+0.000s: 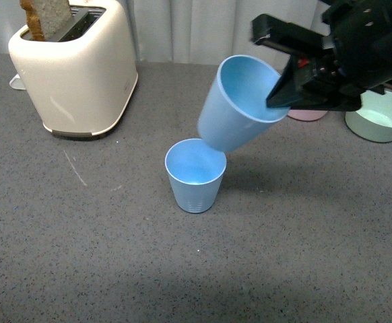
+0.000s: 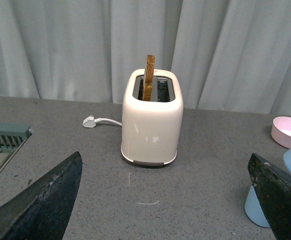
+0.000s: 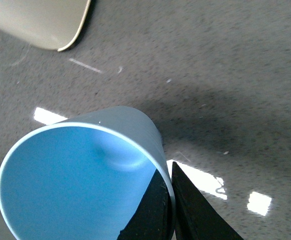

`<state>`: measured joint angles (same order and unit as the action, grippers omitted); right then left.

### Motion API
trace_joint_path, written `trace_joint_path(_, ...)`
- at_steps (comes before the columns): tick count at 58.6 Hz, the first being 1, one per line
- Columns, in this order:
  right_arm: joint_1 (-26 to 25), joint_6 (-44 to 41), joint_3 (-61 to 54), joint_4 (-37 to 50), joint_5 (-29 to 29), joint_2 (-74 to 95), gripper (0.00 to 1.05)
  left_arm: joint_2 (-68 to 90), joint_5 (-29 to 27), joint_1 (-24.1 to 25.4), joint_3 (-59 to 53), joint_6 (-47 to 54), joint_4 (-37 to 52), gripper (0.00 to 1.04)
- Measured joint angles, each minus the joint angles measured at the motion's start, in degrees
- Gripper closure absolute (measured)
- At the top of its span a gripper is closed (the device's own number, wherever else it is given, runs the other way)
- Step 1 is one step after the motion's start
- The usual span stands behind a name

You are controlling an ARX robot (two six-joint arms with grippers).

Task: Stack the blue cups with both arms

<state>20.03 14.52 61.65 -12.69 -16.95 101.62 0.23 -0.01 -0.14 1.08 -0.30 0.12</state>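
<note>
Partway: tilted blue cup (image 1: 240,104), rim pinched by right gripper (image 1: 280,99), is held with base at mouth of standing cup (image 1: 194,178); nesting not yet done; left gripper (image 2: 164,160) is spread, empty.

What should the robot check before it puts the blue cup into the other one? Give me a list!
1. Grip: the right gripper pinches the held cup by its rim: ok.
2. Tilt: the held cup is upright: not ok, it leans.
3. Aim: its base is centred over the standing cup: cannot tell; it looks near the rim.
4. Target: the standing cup is upright and empty: ok.
5. Other arm: the left gripper is out of the way: ok, open, holding nothing.
</note>
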Motion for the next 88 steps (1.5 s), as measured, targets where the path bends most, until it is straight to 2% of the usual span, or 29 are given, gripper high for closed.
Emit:
trace_joint_path(10,3.2,0.3,2.0,-1.0,2.1,2.2,1.04,0.0,0.0,0.0,0.0,0.0,0.0,0.07)
trace_joint_path(30,4.3,0.5,3.8,-1.4,2.9,5.0,1.03,0.0,0.0,0.0,0.0,0.0,0.0,0.07)
trace_joint_path(34,4.5,0.5,3.9,-1.4,2.9,5.1,0.94,0.0,0.0,0.0,0.0,0.0,0.0,0.07)
trace_joint_path(38,4.5,0.5,3.9,-1.1,3.2,5.1,0.79,0.0,0.0,0.0,0.0,0.0,0.0,0.07)
trace_joint_path(46,4.1,0.9,3.5,1.6,3.6,4.6,0.58,0.0,0.0,0.0,0.0,0.0,0.0,0.07)
trace_joint_path(56,2.8,1.8,1.7,4.1,5.3,1.3,0.25,0.0,0.0,0.0,0.0,0.0,0.0,0.07)
trace_joint_path(57,2.9,1.3,1.1,6.1,6.8,1.3,0.26,0.0,0.0,0.0,0.0,0.0,0.0,0.07)
trace_joint_path(63,3.3,-6.4,-11.9,36.8,28.7,0.3,0.41,0.0,0.2,0.0,0.0,0.0,0.0,0.07)
trace_joint_path(67,2.1,-10.2,-21.2,55.3,35.3,-1.0,0.52,0.0,-0.1,0.0,0.0,0.0,0.0,0.07)
trace_joint_path(69,0.5,-11.8,-26.9,65.9,36.1,-3.6,0.61,0.0,-0.2,0.0,0.0,0.0,0.0,0.07)
trace_joint_path(72,-1.2,-12.9,-31.0,73.2,35.5,-7.5,0.71,0.0,-0.2,0.0,0.0,0.0,-0.1,0.07)
trace_joint_path(84,-5.9,-14.2,-42.1,79.6,31.1,-15.1,1.04,0.0,0.0,0.0,0.0,0.0,-0.1,0.07)
trace_joint_path(88,-7.3,-14.4,-45.6,79.3,29.5,-17.2,1.04,0.0,0.0,0.0,0.0,0.0,-0.1,0.07)
